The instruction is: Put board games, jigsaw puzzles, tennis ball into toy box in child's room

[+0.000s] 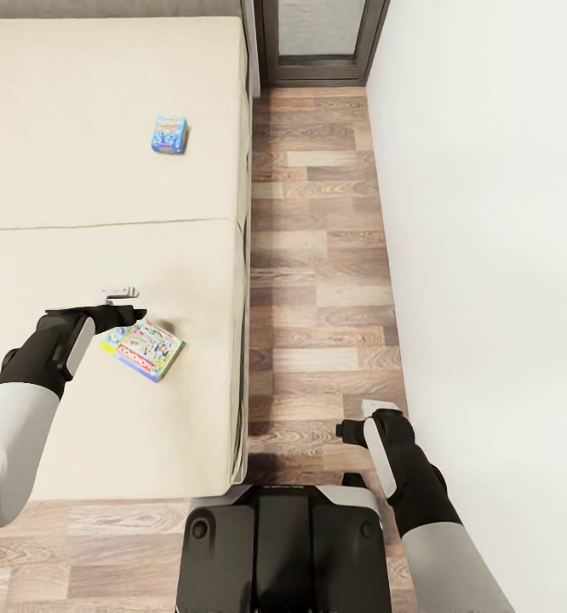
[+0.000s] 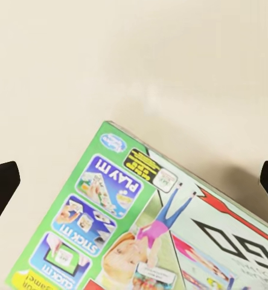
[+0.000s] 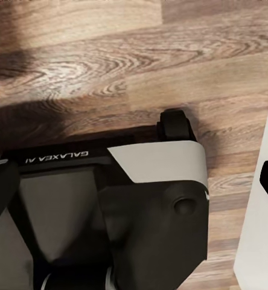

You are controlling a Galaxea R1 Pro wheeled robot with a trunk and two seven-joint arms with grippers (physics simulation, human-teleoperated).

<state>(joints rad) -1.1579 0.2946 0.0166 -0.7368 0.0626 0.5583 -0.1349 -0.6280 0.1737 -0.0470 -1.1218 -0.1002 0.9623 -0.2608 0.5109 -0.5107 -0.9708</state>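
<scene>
Two board games lie on the beige bed point(image 1: 79, 102). A blue one point(image 1: 169, 134) sits far up the mattress. The green, yellow and red one point(image 1: 144, 348) point(image 2: 164, 223) lies flat near the bed's front part. My left gripper point(image 1: 124, 304) point(image 2: 134, 184) hovers just above that box's far corner, open, with its dark fingertips point(image 2: 1, 187) spread wide on either side and touching nothing. My right gripper point(image 1: 364, 419) point(image 3: 134, 184) hangs open over the floor beside my base, holding nothing. The table, toy box, jigsaw puzzles and tennis ball are out of view.
A strip of wood-plank floor point(image 1: 317, 255) runs between the bed's right edge and a white wall point(image 1: 488, 213). A dark-framed door point(image 1: 322, 42) closes the far end. My black base point(image 1: 283, 545) point(image 3: 110, 205) stands at the bed's near corner.
</scene>
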